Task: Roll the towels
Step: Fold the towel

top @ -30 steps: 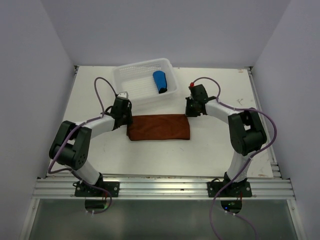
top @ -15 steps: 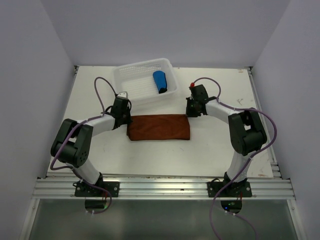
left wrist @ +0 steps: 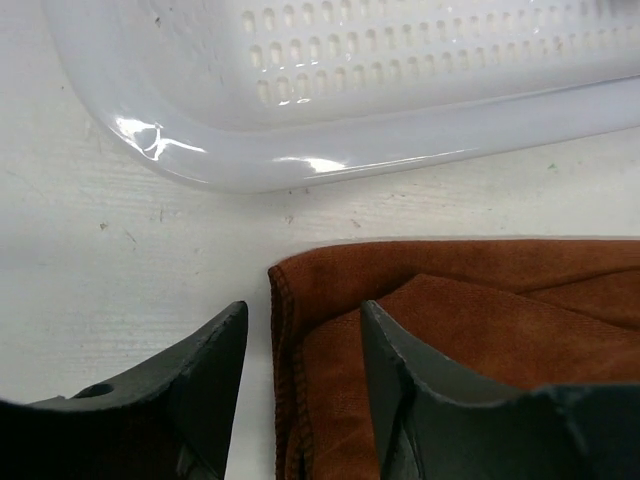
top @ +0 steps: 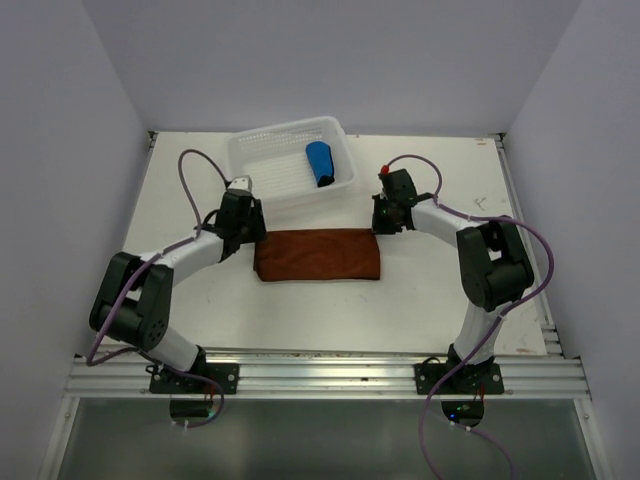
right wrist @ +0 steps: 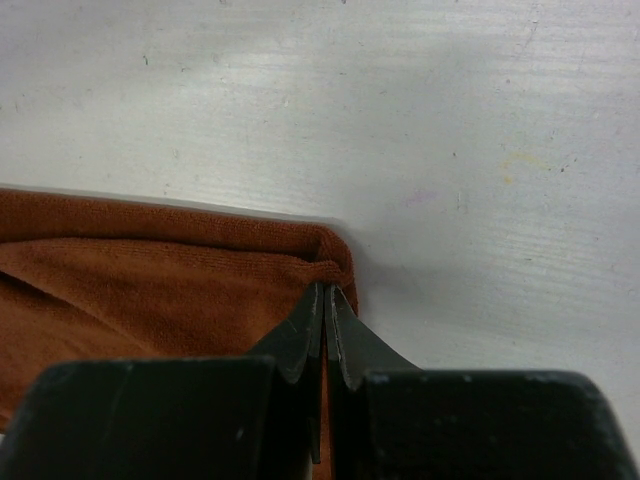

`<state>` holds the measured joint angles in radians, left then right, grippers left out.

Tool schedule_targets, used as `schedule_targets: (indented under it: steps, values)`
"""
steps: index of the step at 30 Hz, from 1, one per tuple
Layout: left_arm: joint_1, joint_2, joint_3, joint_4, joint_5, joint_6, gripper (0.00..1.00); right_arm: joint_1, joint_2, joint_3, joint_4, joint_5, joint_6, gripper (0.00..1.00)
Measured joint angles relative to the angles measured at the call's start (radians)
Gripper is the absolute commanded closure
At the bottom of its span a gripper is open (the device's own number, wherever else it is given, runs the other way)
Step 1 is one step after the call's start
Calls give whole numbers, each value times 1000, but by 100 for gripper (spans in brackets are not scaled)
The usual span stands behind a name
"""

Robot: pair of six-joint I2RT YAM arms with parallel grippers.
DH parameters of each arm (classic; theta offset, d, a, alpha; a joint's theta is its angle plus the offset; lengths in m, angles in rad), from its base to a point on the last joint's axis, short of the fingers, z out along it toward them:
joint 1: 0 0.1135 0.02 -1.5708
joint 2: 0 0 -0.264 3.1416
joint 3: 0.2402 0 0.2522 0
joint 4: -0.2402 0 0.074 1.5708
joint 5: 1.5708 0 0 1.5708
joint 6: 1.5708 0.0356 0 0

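Left gripper nudged toward basket just now, jaws apart astride brown towel edge, gripping nothing. My right gripper stays pinched on opposite corner. Roll not started.

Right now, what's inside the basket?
One blue towel, rolled, near the right wall of the basket; the visible mesh floor is otherwise bare. The floor under the towel is covered.

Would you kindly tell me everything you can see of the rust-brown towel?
The rust-brown towel is soft cloth with a stitched hem, folded into a long rectangle and lying flat on the white table beside the basket, not touching it. The right gripper is shut on its far right corner; the open left gripper straddles its left edge.
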<state>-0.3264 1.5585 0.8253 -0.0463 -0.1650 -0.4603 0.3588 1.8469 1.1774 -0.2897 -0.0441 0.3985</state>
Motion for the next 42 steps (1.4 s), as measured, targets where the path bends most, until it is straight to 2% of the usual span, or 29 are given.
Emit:
schedule_targets:
  steps: [6,9,21,23,26,27,29,42]
  values:
    - [0,-48,-20,37,42,8,47,0,0,0,0,0,0,100]
    - [0,-40,-29,45,75,8,53,0,0,0,-1,0,-1,100]
    - [0,5,-111,132,200,34,63,0,18,0,-1,1,-8,100]
    - [1,9,-118,145,210,35,69,0,19,0,-1,1,-8,100]
    - [1,23,-119,158,215,38,82,0,19,0,-1,1,-9,100]
    - [1,27,-119,159,214,41,91,0,19,0,-1,1,-10,100]
    - [1,36,-119,158,211,46,100,0,19,0,-1,1,-11,100]
    - [1,29,-99,103,109,41,100,0,19,0,-1,10,-15,100]
